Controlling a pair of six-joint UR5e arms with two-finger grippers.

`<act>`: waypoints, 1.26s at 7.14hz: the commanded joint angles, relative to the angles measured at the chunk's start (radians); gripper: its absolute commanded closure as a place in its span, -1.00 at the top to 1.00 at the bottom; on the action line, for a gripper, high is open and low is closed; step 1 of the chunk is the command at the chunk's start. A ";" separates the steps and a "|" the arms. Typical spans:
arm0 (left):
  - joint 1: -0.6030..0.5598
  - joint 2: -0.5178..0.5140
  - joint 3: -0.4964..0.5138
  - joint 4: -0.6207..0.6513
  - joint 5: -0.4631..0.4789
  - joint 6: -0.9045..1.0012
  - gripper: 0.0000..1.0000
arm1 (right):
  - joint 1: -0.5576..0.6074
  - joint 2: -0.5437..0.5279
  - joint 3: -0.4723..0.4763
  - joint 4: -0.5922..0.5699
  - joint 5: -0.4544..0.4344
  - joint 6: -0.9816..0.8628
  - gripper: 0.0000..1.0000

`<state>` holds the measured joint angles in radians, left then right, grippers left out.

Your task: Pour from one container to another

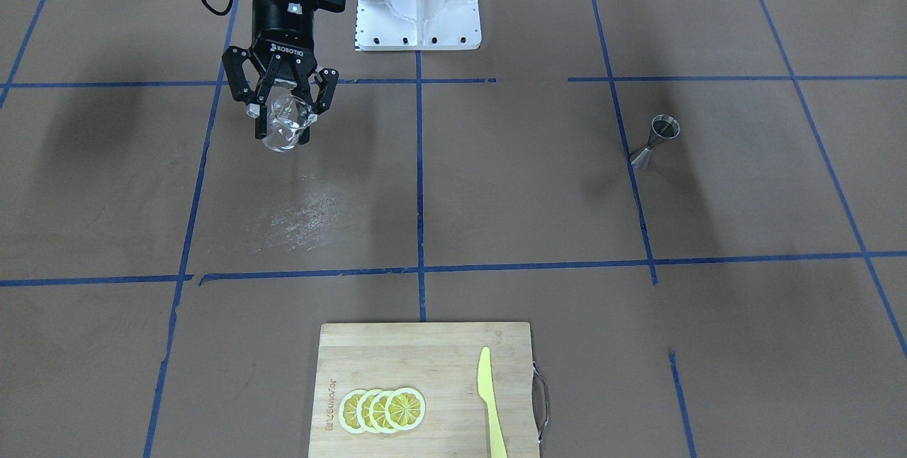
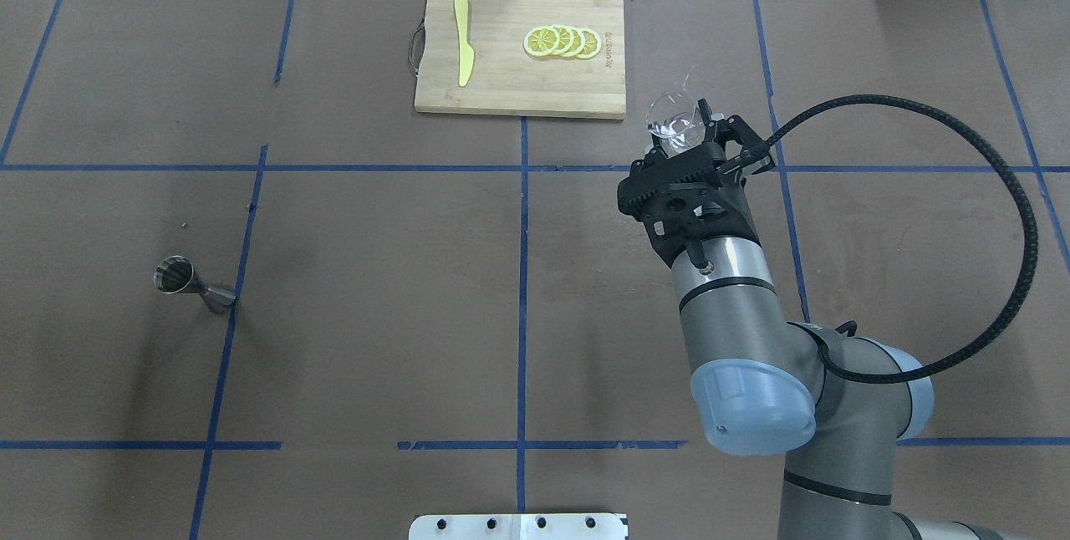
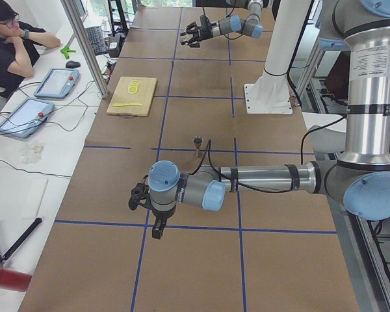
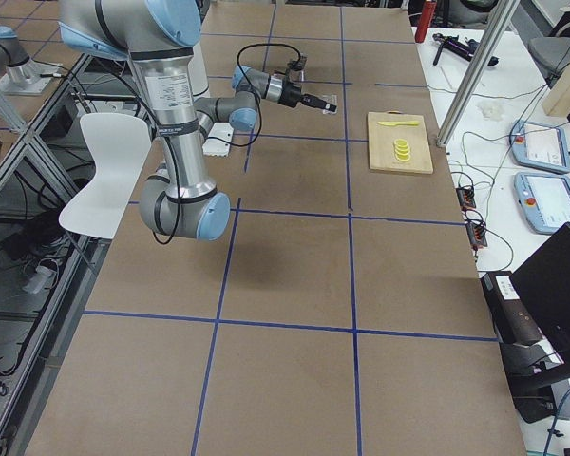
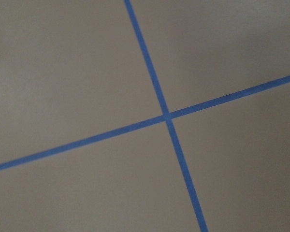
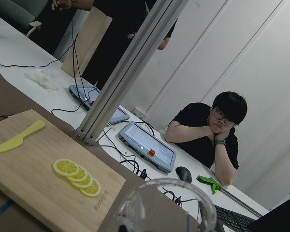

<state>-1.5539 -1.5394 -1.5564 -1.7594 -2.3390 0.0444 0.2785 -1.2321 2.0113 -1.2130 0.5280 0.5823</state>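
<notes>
While the small silver hourglass-shaped steel jigger (image 1: 655,140) stands upright on the brown paper-covered surface (image 1: 496,181), its base just touching a blue tape line (image 1: 637,196) on the robot's left half, the small clear rounded glass cup (image 1: 283,130) hangs in the air over the opposite half, well apart from it. The right pincer (image 1: 285,118) is pinching the cup by its sides, with black fingers (image 1: 261,121) against the glass. The arm reaches out roughly level, so the cup sits close to upright and clear of the surface. Gripping from the side leaves the mouth and what looks like a small pouring lip uncovered. I judge that is the point: nothing spills during a carry, and a roll of the wrist could tip it. The jigger's open upper cone faces up, ready to receive, but it is narrow, so the pour will call for close aim once the cup is brought across. The left arm lies low over the robot's left end of the surface, apart from both items. The left pincer (image 3: 140,195) shows only in a side view, and it is spread wide open; its wrist camera sees nothing but crossing tape. At the operators' edge sits a pale wooden cutting board (image 1: 425,359) carrying overlapping yellow lemon slices (image 1: 382,410) and a yellow plastic knife (image 1: 489,401), off the likely path. A seated person (image 3: 10,39) looks on from a side desk.
</notes>
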 commanded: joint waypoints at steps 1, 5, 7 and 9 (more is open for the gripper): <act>-0.021 -0.005 -0.007 0.083 -0.101 0.008 1.00 | 0.002 -0.045 0.000 0.116 0.001 -0.001 -1.00; -0.021 -0.004 0.005 0.005 -0.091 0.008 1.00 | 0.005 -0.336 -0.005 0.383 0.001 0.086 -1.00; -0.021 -0.004 0.001 0.005 -0.091 0.008 1.00 | 0.005 -0.388 -0.020 0.395 0.039 0.390 -1.00; -0.021 -0.002 -0.002 0.005 -0.092 0.008 1.00 | 0.004 -0.394 -0.106 0.395 0.044 0.622 -1.00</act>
<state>-1.5754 -1.5427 -1.5562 -1.7547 -2.4301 0.0522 0.2829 -1.6185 1.9566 -0.8191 0.5661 1.0546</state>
